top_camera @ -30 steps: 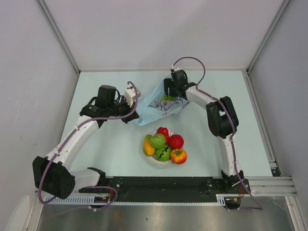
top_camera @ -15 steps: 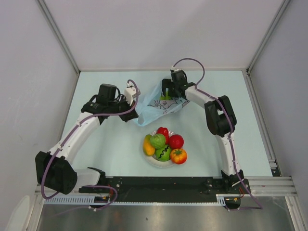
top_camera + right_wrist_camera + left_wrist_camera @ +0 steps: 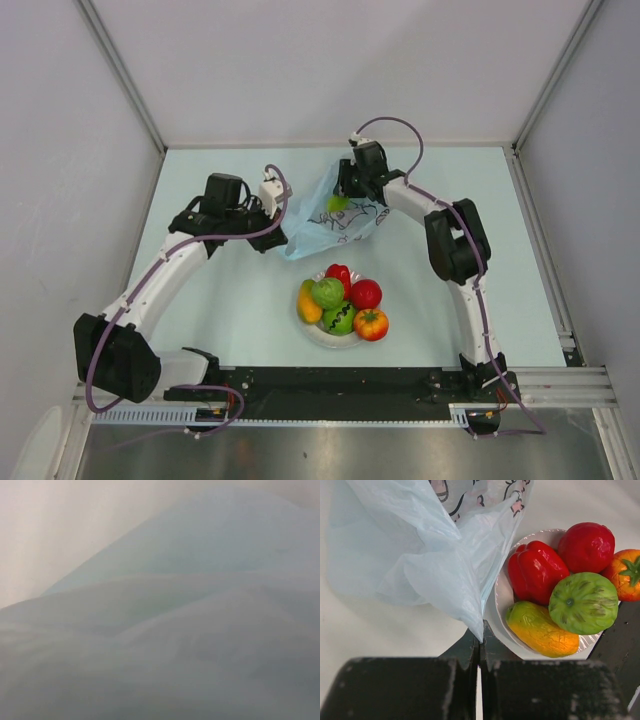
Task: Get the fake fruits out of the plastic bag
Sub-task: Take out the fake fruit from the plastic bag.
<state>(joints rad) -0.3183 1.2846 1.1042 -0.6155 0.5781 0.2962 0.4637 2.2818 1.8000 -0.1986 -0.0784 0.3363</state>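
Note:
The light-blue plastic bag [image 3: 335,218] lies behind the plate, its printed side up. My left gripper [image 3: 284,236] is shut on the bag's lower left corner; in the left wrist view the gripper [image 3: 480,632] pinches a tip of the thin plastic [image 3: 420,565]. My right gripper [image 3: 343,194] reaches down into the bag's mouth, with a green-yellow fake fruit [image 3: 337,202] at its fingertips. The jaws hold that fruit. The right wrist view shows only blurred bag plastic [image 3: 200,630], with no fingers visible.
A white plate [image 3: 318,334] in front of the bag carries several fake fruits: a red pepper [image 3: 535,570], a red apple [image 3: 585,545], a green fruit [image 3: 582,602], a yellow-green mango [image 3: 542,630] and an orange one [image 3: 627,572]. Grey walls enclose the table.
The right gripper has shifted slightly left inside the bag, and the green fruit at its tips moved left with it. The left gripper keeps its pinch on the bag corner.

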